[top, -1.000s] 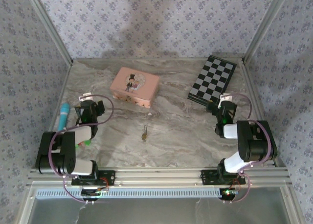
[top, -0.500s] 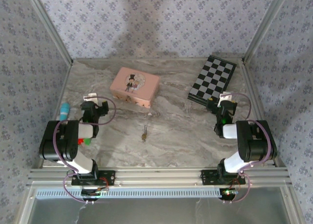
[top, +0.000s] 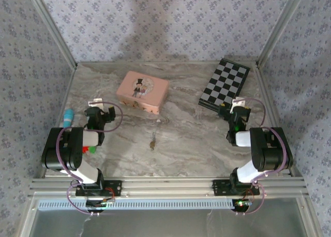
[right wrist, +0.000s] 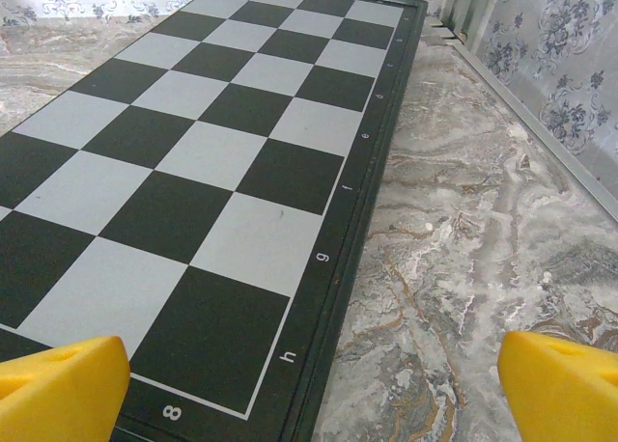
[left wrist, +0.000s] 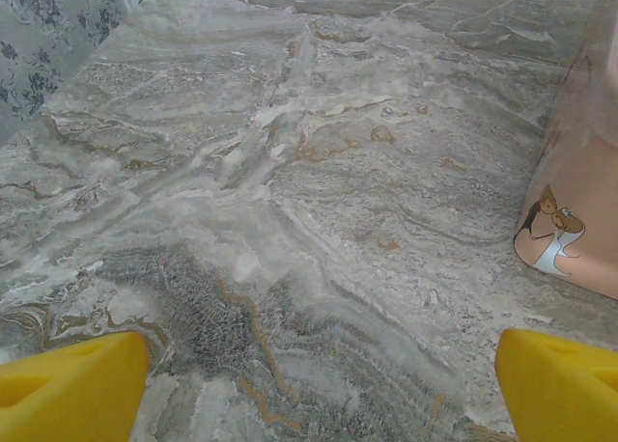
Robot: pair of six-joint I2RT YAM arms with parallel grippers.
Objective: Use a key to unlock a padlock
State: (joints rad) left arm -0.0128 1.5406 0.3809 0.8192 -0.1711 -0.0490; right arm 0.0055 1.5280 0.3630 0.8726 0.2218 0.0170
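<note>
Left wrist view is showing the left gripper (left wrist: 314, 389) hanging low over the bench (left wrist: 290, 172) with its jaws spread wide. One yellow fingertip (left wrist: 72, 384) is sitting in each bottom corner, and nothing is lying between them. At 2 o'clock from it, the pink box (left wrist: 579, 201) is resting on the marble. Its shut lid is hiding whatever is inside, and a cartoon couple is showing on its near wall.

Top external view is placing the padlock (top: 152, 143) out on the open bench. It is lying at about 4 o'clock from the left gripper and 8 o'clock from the right gripper (top: 235, 113), well apart from both and touching neither. A smaller dark item (top: 158, 122) is lying near the padlock at 12 o'clock, too small to tell what it is.

The right gripper is also standing wide open and gripping nothing. Its fingertips are framing the near edge of the chessboard (right wrist: 193, 172), which is lying flat at 12 o'clock from it. A cyan cylinder (top: 68, 114) is lying at 9 o'clock from the left gripper, near the bench's left edge.
</note>
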